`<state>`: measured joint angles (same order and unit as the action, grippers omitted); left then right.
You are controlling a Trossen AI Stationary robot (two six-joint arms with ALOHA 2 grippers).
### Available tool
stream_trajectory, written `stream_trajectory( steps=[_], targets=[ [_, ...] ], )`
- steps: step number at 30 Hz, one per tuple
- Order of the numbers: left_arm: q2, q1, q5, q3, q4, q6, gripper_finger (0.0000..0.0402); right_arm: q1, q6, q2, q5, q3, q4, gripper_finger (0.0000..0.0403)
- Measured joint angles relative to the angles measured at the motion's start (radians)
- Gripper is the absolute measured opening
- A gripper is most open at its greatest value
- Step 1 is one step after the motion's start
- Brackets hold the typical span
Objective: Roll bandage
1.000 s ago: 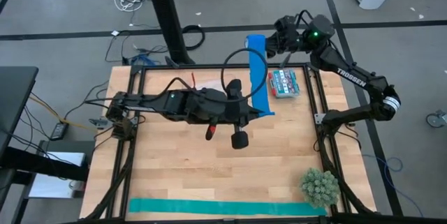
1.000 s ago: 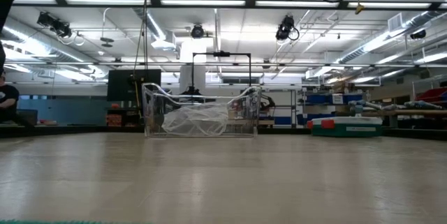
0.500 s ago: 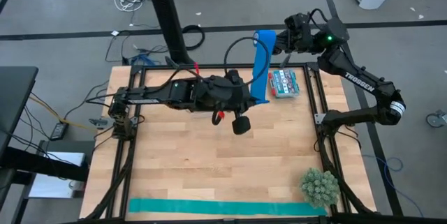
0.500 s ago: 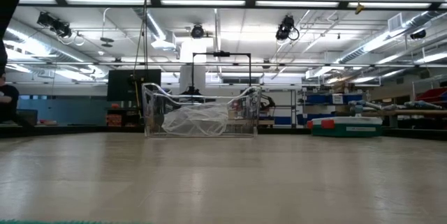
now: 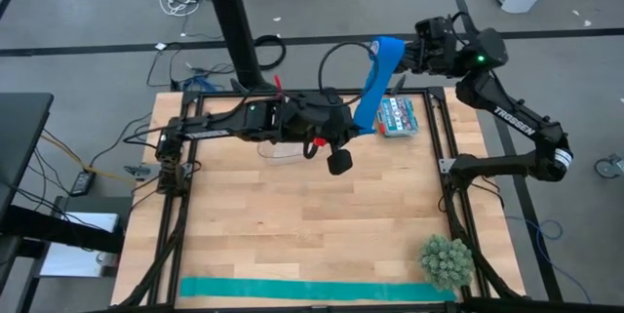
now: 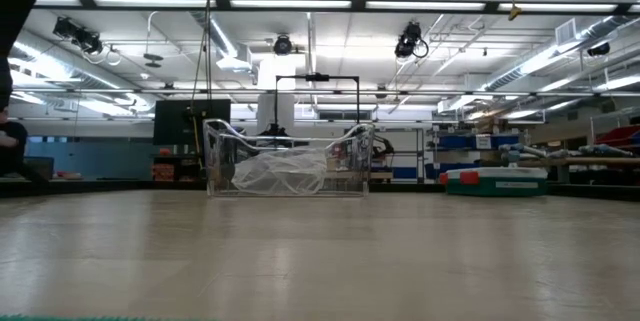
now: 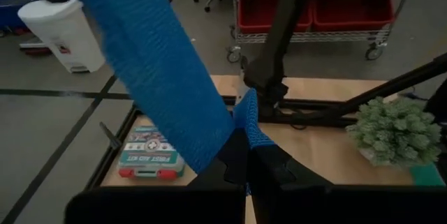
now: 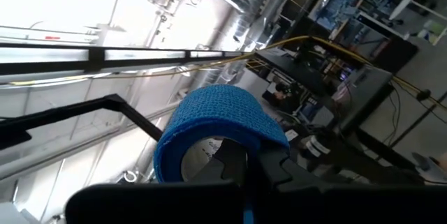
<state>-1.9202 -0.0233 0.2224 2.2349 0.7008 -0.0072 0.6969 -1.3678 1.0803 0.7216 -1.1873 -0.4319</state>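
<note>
The royal-blue bandage (image 5: 371, 89) hangs in the air over the table's far right part, stretched slantwise between my two grippers. Its upper end is wound into a small hollow roll (image 8: 218, 130). My left gripper (image 5: 359, 133) reaches in from the table's left and is shut on the strip's lower end. My right gripper (image 5: 405, 55) stands beyond the far edge, higher up, shut on the roll. The low view shows neither gripper nor the bandage. My left gripper pinches the bandage's lower end (image 7: 246, 123) between its two fingers, coming nearly level from the table's left, the fingers across the strip. From there the strip rises slanting and taut, clear of the table. My right gripper holds the rolled upper end by its wall (image 8: 269, 137), seemingly one finger (image 8: 230, 160) inside the hollow and one outside. It comes from the table's right, tipped upward. The roll is lifted clear, with the strip running down from it.
A first-aid kit (image 5: 396, 116) lies at the far right under the strip. A clear container (image 6: 288, 166) stands at the table's far side, a little left of the middle. A teal strip (image 5: 312, 289) lies along the near edge, with a green plant (image 5: 447, 259) at the near right.
My left gripper has swung toward the table's far edge with the strip's lower end. My right gripper has risen and drawn back toward the right with the rolled end. The bandage, upright before, now slants up to the right and stays taut.
</note>
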Motion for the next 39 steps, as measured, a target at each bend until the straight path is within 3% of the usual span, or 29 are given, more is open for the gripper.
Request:
stream_trajectory(
  steps=[25,39],
  targets=[
    [-0.001,0.117,0.005,0.000,0.001,0.087,0.0007,-0.238,0.066,-0.015,0.002,-0.001,0.006,0.0000],
    [0.061,0.132,0.099,0.002,-0.036,0.182,0.0007,-0.316,0.121,-0.041,0.005,-0.001,0.176,0.0000]
  ],
)
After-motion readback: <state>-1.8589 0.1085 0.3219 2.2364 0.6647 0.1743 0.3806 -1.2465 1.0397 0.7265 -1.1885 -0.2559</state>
